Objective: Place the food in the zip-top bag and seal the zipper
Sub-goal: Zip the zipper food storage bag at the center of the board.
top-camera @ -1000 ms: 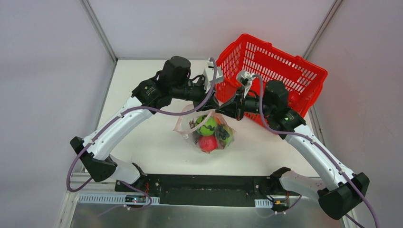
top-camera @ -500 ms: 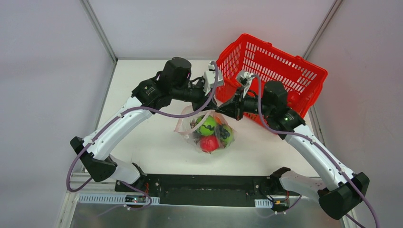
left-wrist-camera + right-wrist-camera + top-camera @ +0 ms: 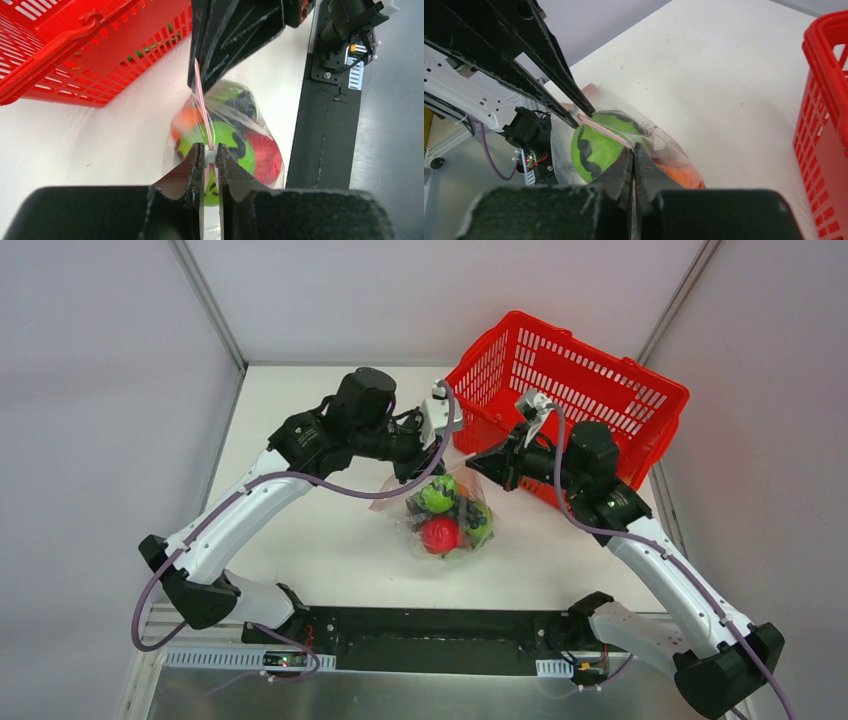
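In the middle of the top view, tabletop (image 3: pixel 320 540): white and flat, and everything sits on it.
Red basket (image 3: pixel 590 390): at the upper right of the top view, just behind the right arm. Something green shows through its holes in the left wrist view, but I cannot tell what it is.
Zip-top bag (image 3: pixel 445 515): in the middle of the top view, between the two arms, hanging from its top edge. I cannot tell if its bottom touches the tabletop. I think this is the closing step, because the bag is full.
Food (image 3: pixel 438 534): inside the bag. There is a red ball, green balls with dark marks, something orange and dark grapes.
Zipper (image 3: pixel 204 110): a thin pink strip, pulled straight. Its long way runs left to right in the top view. The mouth points to the top of the frame, and the fat full end points to the lower edge.
Left fingers (image 3: pixel 201 152): closed, pinching the slider of the zipper.
Right fingers (image 3: pixel 630 155): closed tight on one end of the strip. The next move probably calls for one side to hold firm while the other slides along the strip.
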### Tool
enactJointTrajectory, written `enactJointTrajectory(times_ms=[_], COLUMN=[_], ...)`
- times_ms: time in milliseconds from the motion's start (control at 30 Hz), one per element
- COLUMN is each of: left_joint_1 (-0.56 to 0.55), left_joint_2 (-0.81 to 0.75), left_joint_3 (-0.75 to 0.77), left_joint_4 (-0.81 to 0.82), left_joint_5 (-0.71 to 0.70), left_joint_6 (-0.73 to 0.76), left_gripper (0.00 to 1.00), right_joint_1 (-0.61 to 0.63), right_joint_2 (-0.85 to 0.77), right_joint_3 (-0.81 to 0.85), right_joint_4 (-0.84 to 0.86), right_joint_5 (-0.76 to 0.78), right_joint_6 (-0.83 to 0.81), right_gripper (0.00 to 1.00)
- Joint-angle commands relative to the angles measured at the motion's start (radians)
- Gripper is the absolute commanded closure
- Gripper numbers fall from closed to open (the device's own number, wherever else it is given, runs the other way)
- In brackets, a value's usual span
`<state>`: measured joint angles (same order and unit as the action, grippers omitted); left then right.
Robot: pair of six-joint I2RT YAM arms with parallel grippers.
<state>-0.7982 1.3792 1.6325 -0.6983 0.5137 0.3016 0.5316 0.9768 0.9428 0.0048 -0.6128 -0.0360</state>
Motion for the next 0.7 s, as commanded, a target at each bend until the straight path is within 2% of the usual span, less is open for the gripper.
enactJointTrajectory(times_ms=[0,400,600,667], left_joint_1=[0.014,0.041,0.057,0.064], left_joint_2=[-0.085,-0.160,-0.188,-0.202], left_joint_3=[-0.016,-0.089,-0.129,-0.140], left_joint_4=[-0.092,-0.119,-0.136,-0.141], left_joint_5=[-0.009,-0.047,-0.075,-0.081], left_joint_6=[0.009,0.014,0.011,0.014], left_gripper=[1.00,1.00,1.00,1.00], right_joint_1=[-0.043,-0.073,-0.084,-0.087], right_joint_2=[-0.049,-0.077,-0.080,-0.078], right_joint_3=[-0.025,-0.084,-0.105,-0.110], right_joint_4=[0.087,0.147,0.155,0.151], right_joint_5=[0.149,0.287,0.317,0.285], right_joint_6=[0.008,0.067,0.091,0.089], right_gripper=[1.00,1.00,1.00,1.00])
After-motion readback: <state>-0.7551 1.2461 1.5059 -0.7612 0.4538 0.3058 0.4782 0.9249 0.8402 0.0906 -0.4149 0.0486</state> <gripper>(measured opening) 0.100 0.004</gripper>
